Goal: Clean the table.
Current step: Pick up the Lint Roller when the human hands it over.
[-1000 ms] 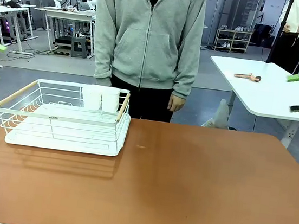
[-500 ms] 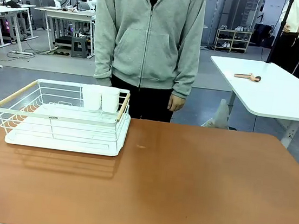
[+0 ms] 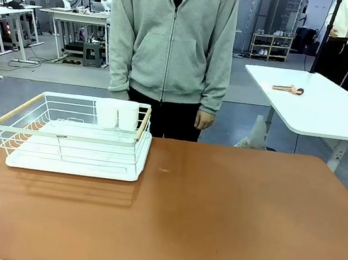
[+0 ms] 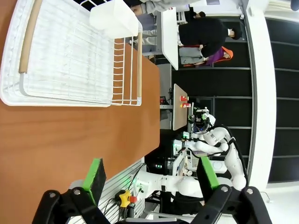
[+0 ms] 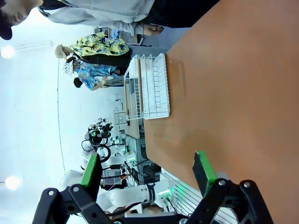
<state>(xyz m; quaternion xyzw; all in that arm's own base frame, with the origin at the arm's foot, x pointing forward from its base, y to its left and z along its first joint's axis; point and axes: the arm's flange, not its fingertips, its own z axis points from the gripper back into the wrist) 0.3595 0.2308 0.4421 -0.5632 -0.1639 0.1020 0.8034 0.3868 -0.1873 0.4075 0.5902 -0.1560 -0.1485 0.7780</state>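
Note:
The reddish-brown table [image 3: 214, 217] spreads across the front view, bare apart from a white wire dish rack [image 3: 75, 135] at its left rear. The same table top [image 4: 70, 140] lies under my left gripper [image 4: 150, 174], which hangs open with nothing between its green pads [image 4: 95, 173]. In the right wrist view my right gripper [image 5: 147, 171] is open too, high over the table [image 5: 233, 93], with the rack [image 5: 149, 88] farther off.
A person in a grey hoodie [image 3: 172, 41] stands at the far edge, hands down. Two white cups [image 3: 117, 114] sit in the rack's rear corner. A white-topped table [image 3: 317, 103] with a small tool [image 3: 288, 89] stands at the right rear.
One second ago the green pads of both grippers showed at the left and right edges of the front view; both have since moved out of that picture. The person has barely shifted.

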